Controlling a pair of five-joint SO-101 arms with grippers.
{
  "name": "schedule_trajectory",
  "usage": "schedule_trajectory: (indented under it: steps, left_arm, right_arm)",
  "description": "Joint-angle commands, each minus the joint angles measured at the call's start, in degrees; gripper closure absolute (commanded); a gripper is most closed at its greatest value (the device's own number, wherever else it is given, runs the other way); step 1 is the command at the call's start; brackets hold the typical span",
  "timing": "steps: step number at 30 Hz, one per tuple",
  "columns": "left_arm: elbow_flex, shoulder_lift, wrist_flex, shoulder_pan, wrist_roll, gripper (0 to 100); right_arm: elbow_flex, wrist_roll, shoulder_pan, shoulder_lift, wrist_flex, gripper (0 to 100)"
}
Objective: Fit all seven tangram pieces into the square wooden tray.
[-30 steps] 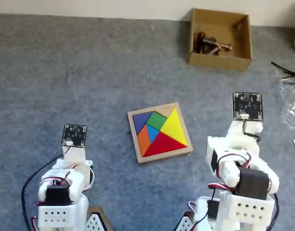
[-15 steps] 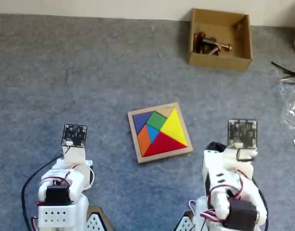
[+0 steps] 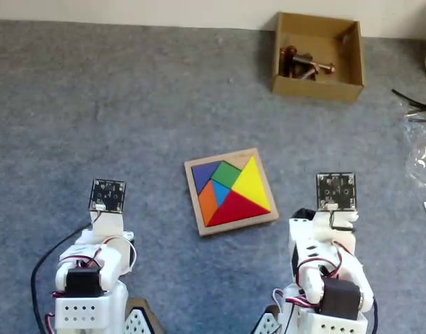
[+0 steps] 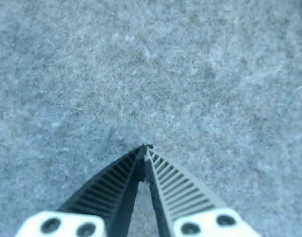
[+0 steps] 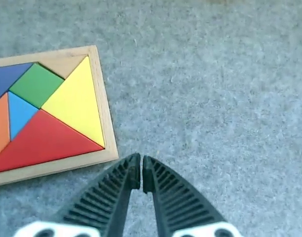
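Observation:
The square wooden tray [image 3: 239,223] lies at the table's middle, turned a little. Inside it sit a yellow triangle [image 3: 251,182], a red triangle [image 3: 237,207], a green square [image 3: 227,174], a dark blue piece [image 3: 202,175], a small light blue triangle [image 3: 218,191] and an orange piece [image 3: 207,203]. In the right wrist view a tan triangular patch [image 5: 67,61] shows by the tray's rim [image 5: 102,103]; I cannot tell if it is a piece or bare floor. My right gripper [image 5: 141,170] is shut, just off the tray's near corner beside the red triangle [image 5: 42,140]. My left gripper [image 4: 145,148] is shut over bare carpet.
A cardboard box [image 3: 317,83] holding copper-coloured parts stands at the back right. Clear plastic and dark cables [image 3: 418,132] lie at the right edge. The left arm [image 3: 107,198] and the right arm [image 3: 335,195] stand on either side of the tray on grey carpet.
The right arm has come down a little. The left arm and the tray have not moved.

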Motion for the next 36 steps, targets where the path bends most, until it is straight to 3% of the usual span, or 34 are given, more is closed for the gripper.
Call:
schedule_trajectory:
  steps: [1, 5, 12, 18, 36]
  left_arm:
    - [1.3, -0.7, 0.4, -0.3, 0.6, 99]
    - [1.3, -0.7, 0.4, -0.3, 0.6, 99]
    - [1.3, -0.7, 0.4, -0.3, 0.6, 99]
    - [1.3, -0.7, 0.4, -0.3, 0.6, 99]
    - [1.3, -0.7, 0.4, -0.3, 0.6, 99]
  right_arm:
    - [-0.3, 0.5, 0.3, -0.6, -1.9, 99.3]
    - [-0.3, 0.5, 0.1, -0.7, -1.9, 99.3]
    - [-0.4, -2.5, -7.0, -1.2, -1.9, 99.3]
    - [1.0, -3.1, -7.1, -11.7, 0.9, 99.3]
    - [14.3, -3.5, -6.9, -11.6, -3.1, 99.3]
